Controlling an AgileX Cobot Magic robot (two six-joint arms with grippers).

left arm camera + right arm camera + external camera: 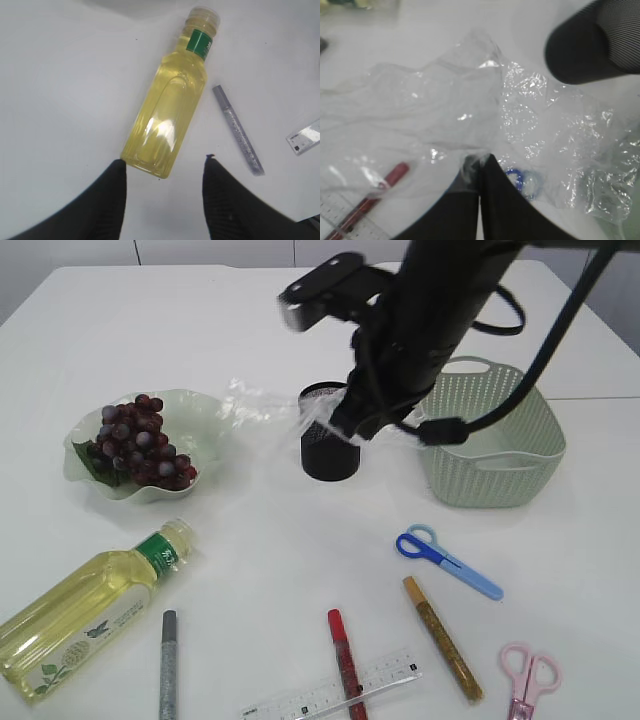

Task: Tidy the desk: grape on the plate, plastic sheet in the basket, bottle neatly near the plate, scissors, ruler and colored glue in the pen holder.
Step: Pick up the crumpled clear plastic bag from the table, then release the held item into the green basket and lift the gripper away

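My right gripper [352,426] [479,161] is shut on the clear plastic sheet [262,405] [445,110], holding it in the air over the black mesh pen holder [327,445] [592,45], left of the green basket [492,430]. The grapes [140,440] lie on the pale green plate [205,420]. The bottle of yellow liquid [85,605] [172,107] lies on its side at front left. My left gripper [164,162] is open high above the table, in front of the bottle's base. Blue scissors [447,560], pink scissors [527,680], a ruler [335,695] and glue pens, red [345,660], gold [442,637] and grey [167,665], lie at the front.
The grey glue pen [238,130] lies right of the bottle in the left wrist view, with the ruler's end [305,136] at the right edge. The red pen [375,192] and blue scissors' handle [521,181] show through the sheet.
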